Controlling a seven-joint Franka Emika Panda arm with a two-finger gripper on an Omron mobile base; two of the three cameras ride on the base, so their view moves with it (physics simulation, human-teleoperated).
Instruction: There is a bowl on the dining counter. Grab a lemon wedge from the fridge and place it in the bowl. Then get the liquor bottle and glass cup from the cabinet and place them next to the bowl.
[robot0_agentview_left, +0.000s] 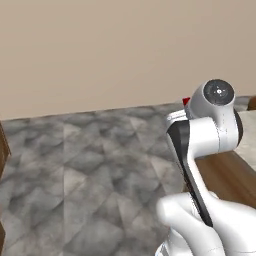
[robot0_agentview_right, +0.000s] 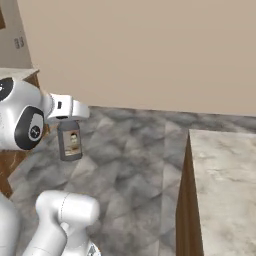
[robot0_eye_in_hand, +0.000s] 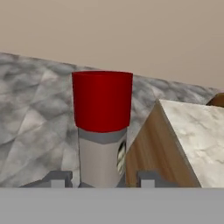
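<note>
Liquor bottle (robot0_eye_in_hand: 103, 131), a small dark grey see-through bottle with a narrow neck and a red cap (robot0_eye_in_hand: 102, 99), is held in the robot's pincer (robot0_eye_in_hand: 102, 179) and hangs in the air above a grey marbled floor (robot0_agentview_left: 90, 170). In the hand view the cap stands upright in the middle of the picture, with the pale neck below it running down between the two small dark fingertips (robot0_eye_in_hand: 57, 178), one on either side, each close against the neck. The pincer is closed partway around the bottle's neck, holding it. In the right base view the bottle's dark body, with a small label on its side, hangs just below the white hand at the left of the picture, clear of the floor and well apart from the dining counter (robot0_agentview_right: 225, 185). That counter, a beige-grey marbled stone top on a brown wood base, fills the lower right of the right base view, with its near corner pointing toward the arm. In the left base view the white arm rises from the lower right, and a sliver of the red cap peeks out beside its upper joint. A plain beige wall (robot0_agentview_left: 100, 50) runs across the back behind the floor.
</note>
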